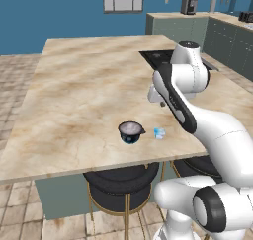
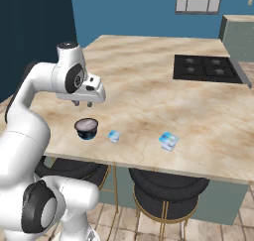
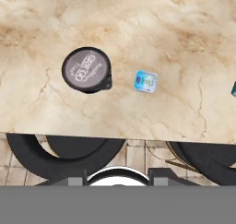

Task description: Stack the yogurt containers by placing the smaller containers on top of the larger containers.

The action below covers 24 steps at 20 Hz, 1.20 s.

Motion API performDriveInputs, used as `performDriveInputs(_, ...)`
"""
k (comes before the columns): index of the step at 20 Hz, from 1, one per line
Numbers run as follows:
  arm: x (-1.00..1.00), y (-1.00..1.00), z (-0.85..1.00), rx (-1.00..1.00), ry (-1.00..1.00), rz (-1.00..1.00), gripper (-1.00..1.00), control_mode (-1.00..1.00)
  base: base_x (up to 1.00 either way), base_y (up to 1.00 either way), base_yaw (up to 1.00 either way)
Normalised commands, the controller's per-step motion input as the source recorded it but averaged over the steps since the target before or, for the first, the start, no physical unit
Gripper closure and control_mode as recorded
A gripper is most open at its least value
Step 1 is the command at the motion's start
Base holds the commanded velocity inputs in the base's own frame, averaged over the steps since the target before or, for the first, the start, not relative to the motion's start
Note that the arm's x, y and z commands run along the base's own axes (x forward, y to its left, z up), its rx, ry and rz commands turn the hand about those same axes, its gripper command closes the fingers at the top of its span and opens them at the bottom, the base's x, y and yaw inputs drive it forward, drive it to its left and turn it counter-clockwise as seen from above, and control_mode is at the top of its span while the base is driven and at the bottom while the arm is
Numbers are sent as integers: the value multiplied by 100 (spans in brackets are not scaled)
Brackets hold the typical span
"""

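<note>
The larger container, a squat dark cup (image 1: 131,132) (image 2: 86,128) with a pale grey lid, stands near the counter's front edge. In the hand view the dark cup (image 3: 86,70) is seen from above. Just to its right, apart from it, sits the smaller container, a tiny pale-blue and white cup (image 1: 159,133) (image 2: 114,136) (image 3: 145,81). My gripper (image 1: 161,104) (image 2: 83,104) hovers well above the counter over these two cups, pointing down. It is open with nothing between its fingers.
Another pale-blue and white container (image 2: 168,141) (image 3: 234,89) lies further right along the front edge. A black cooktop (image 1: 157,59) (image 2: 208,69) is set into the marble counter (image 1: 84,86) at the far right. Dark round stools (image 1: 121,182) (image 2: 171,188) stand under the front edge.
</note>
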Motion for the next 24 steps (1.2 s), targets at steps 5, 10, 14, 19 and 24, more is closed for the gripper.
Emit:
performDriveInputs(5, -1, 0, -2, 0, 0, 0, -100, -100, 0, 0, 0)
performDriveInputs(10, -7, -2, -4, 0, 1, 0, -100, -100, 0, 0, 0)
performDriveInputs(14, -8, -2, -1, 0, 0, 0, -100, -100, 0, 0, 0)
performDriveInputs(19, -10, -4, -3, 0, 0, 0, -100, -100, 0, 0, 0)
performDriveInputs(24, -6, -3, -1, 0, 0, 0, -100, -100, 0, 0, 0)
